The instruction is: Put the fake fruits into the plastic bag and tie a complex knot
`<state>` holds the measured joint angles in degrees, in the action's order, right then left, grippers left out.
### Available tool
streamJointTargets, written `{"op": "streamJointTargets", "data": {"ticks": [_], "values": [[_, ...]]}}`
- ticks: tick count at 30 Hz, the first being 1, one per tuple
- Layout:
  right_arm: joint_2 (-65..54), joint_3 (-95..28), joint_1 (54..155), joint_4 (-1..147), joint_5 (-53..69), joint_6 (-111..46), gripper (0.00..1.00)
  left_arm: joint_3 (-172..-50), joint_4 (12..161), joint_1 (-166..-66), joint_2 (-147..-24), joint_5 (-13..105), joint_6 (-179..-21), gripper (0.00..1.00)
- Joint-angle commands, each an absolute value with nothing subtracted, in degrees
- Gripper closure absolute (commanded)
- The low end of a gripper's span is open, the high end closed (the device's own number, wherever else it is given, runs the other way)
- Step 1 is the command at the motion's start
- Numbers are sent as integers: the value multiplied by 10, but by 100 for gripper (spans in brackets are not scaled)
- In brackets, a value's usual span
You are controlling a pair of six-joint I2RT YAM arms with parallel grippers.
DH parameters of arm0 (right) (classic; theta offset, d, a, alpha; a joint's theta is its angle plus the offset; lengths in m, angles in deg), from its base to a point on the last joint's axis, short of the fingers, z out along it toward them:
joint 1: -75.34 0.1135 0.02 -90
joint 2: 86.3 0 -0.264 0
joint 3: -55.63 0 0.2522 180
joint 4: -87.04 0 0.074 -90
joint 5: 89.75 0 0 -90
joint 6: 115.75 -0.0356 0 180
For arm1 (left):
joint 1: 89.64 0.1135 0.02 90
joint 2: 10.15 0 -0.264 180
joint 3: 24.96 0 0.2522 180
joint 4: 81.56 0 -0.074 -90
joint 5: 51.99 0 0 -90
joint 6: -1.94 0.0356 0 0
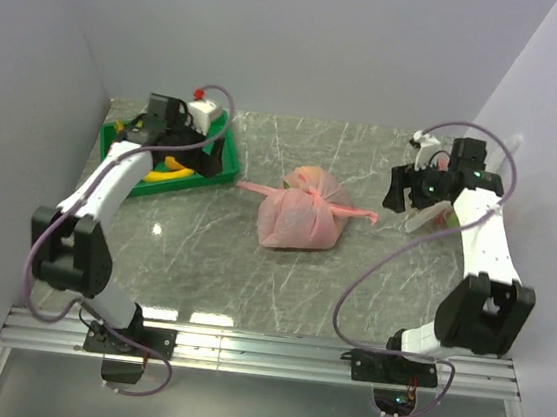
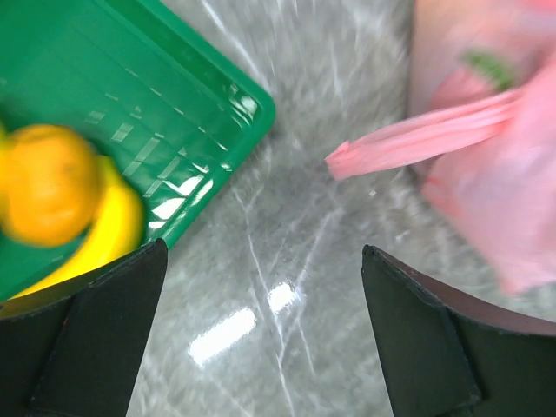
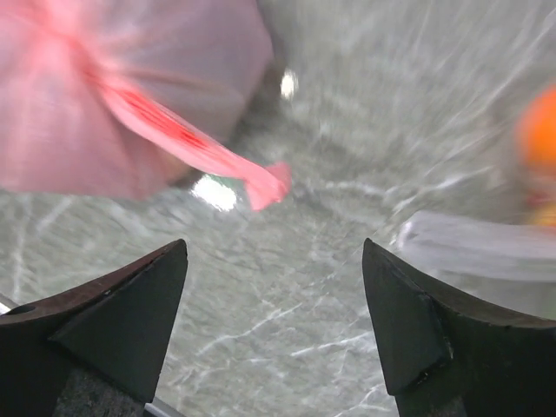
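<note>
Lying at centre frame, one crinkly translucent pink plastic bag point(image 1: 299, 221) is bulging, one twisted knot point(image 1: 308, 180) sitting on top. The left gripper point(image 2: 263, 261) and right gripper point(image 3: 274, 261) are gaping wide, gripping nothing.

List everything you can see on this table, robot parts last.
Thin pink plastic bag: one, pink, table centre, tied.
Knot of twisted handles: one, pink, atop bag.
Green plastic tray: one, green, far left.
Yellow plastic banana: at least one, yellow, in tray.
Round orange plastic fruit: one, orange, in tray.
Clear plastic bag: one, colourless, far right.
Grey marbled table: one, grey.
Left end effector: one, black, open, by tray.
Right end effector: one, black, open, near clear bag.
</note>
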<state>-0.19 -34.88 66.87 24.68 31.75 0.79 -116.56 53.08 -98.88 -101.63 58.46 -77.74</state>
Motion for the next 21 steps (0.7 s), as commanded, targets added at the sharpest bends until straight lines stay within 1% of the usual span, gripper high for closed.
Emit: {"op": "streamJointTargets", "data": {"ticks": [1, 5, 6, 7, 14, 16, 21], "values": [[-77, -376, 663, 219, 349, -40, 11, -1198, 482, -957, -935, 631, -837, 1], [-140, -343, 662, 229, 365, -113, 10, -1197, 462, -946, -883, 613, -874, 1], [-151, -331, 662, 233, 367, -125, 6, -1191, 457, -945, -873, 610, -876, 1], [-163, -303, 661, 236, 371, -144, 5, -1183, 450, -945, -851, 616, -876, 1], [-291, -136, 669, 305, 351, -208, 3, -1025, 470, -945, -745, 597, -904, 0], [-309, -118, 684, 310, 323, -212, 3, -989, 475, -946, -719, 590, -903, 1], [-329, -101, 711, 326, 316, -218, 2, -952, 479, -946, -683, 580, -917, 1]]}}
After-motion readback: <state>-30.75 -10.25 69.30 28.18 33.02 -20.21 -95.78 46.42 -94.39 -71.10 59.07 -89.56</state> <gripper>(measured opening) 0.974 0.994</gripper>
